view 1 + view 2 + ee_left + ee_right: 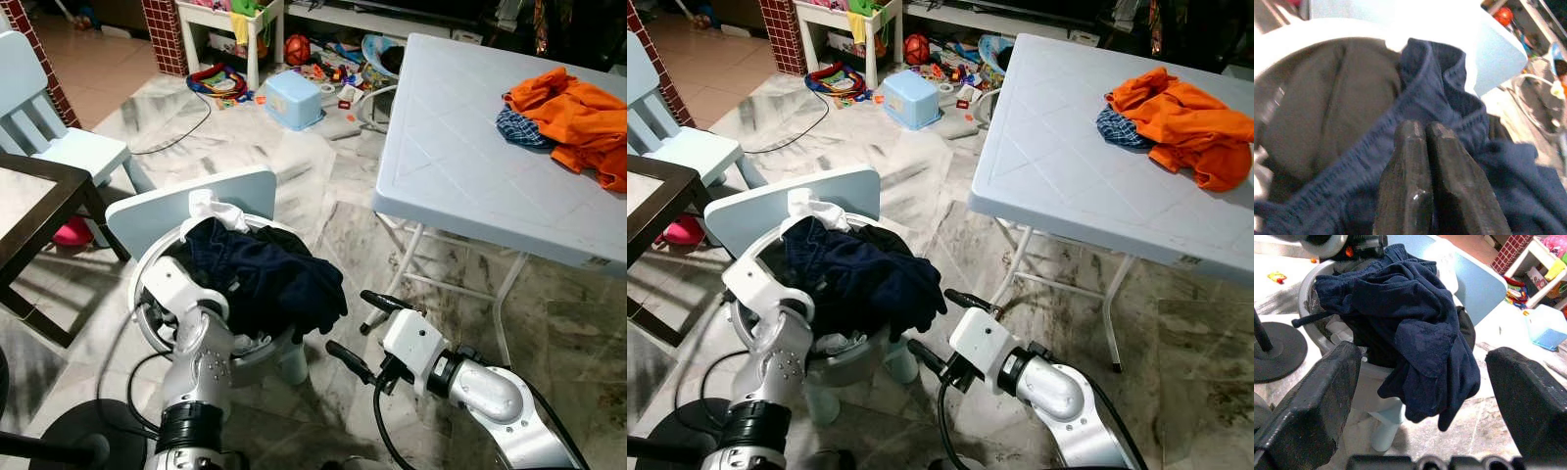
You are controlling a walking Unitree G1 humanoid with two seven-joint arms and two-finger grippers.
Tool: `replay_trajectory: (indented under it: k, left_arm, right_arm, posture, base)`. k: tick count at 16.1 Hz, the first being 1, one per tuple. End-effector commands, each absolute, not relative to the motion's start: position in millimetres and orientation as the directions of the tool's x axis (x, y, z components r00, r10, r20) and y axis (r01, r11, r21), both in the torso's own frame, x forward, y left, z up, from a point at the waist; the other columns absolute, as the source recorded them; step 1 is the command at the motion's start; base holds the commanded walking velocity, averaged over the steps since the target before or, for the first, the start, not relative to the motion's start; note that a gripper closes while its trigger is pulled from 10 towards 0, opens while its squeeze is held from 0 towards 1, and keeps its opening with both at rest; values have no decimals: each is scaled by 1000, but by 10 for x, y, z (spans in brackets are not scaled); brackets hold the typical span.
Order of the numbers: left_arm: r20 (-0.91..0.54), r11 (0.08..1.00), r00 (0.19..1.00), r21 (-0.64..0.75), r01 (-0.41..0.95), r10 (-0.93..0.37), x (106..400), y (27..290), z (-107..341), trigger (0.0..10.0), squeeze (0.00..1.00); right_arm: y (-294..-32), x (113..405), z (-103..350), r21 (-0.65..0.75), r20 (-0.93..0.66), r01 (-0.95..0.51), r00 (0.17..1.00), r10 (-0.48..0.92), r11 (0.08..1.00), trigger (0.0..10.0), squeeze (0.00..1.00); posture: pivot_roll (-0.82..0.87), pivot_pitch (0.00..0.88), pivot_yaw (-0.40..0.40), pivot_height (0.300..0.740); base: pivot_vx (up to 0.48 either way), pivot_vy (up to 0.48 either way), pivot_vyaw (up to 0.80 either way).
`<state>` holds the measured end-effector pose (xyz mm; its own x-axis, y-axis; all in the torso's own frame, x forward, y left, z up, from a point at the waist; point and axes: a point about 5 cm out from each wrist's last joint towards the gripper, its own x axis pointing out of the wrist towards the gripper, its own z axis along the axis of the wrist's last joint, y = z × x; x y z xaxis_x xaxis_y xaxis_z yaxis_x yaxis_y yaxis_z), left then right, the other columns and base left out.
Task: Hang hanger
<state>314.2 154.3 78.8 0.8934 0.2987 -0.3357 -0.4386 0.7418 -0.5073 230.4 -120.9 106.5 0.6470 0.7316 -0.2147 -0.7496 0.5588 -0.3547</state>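
A navy garment [265, 274] is heaped over a round white basket [138, 299] that stands on a small light blue chair [196, 201], with a white cloth [211, 208] at its back edge. My left gripper [1422, 129] reaches into the basket; its fingers are shut, tips against the navy waistband [1366, 152], and no cloth shows between them. My right gripper [348, 320] hangs open low over the floor, just right of the basket, pointing at the drooping navy fabric [1425, 357] without touching it.
A light blue folding table [460, 166] at the right carries an orange garment [578, 117] and a checked cloth [519, 127]. A dark wooden table [39, 196] and a blue child's chair [59, 137] stand left. A black round base [88, 431] is near my feet; toys and a blue bin [294, 98] lie beyond.
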Motion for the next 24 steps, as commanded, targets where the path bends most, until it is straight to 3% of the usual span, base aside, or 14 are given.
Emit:
replay_trajectory:
  k: [1, 2, 3, 7, 14, 24]
  left_arm:
    - [-378, 717, 872, -509, -477, 312, 3093, 1523, 786, 10000, 4]
    - [-413, 672, 858, -544, -502, 306, 3070, 1488, 784, 10000, 408]
    - [-471, 589, 839, -609, -531, 270, 3028, 1377, 772, 10000, 1000]
    - [-524, 432, 834, -721, -543, 173, 2991, 1216, 724, 10000, 1000]
    - [-587, 452, 809, -716, -532, 21, 2938, 1031, 570, 10000, 1000]
    - [-532, 427, 845, -753, -501, 54, 3035, 1171, 526, 10000, 1000]
  right_arm:
    - [-1246, 2299, 1057, -367, -224, -745, 652, 725, 557, 10000, 0]
    - [-1245, 2293, 1054, -368, -225, -746, 651, 725, 555, 10000, 0]
    - [-1232, 2288, 1051, -373, -227, -749, 646, 729, 547, 10000, 0]
    - [-1217, 2287, 1053, -385, -231, -753, 638, 734, 534, 10000, 0]
    - [-1197, 2255, 1053, -391, -233, -753, 637, 735, 529, 10000, 0]
    - [-1200, 2257, 1046, -390, -237, -753, 638, 733, 530, 10000, 0]
  posture:
    - [-80, 116, -78, 740]
    - [-77, 118, -79, 740]
    - [-74, 120, -80, 740]
    - [-73, 121, -79, 740]
    - [-81, 124, -69, 740]
    - [-87, 121, -70, 740]
  base:
    - [0, 0, 0]
    - [0, 0, 0]
    - [0, 0, 0]
    - [0, 0, 0]
    - [0, 0, 0]
    - [0, 0, 0]
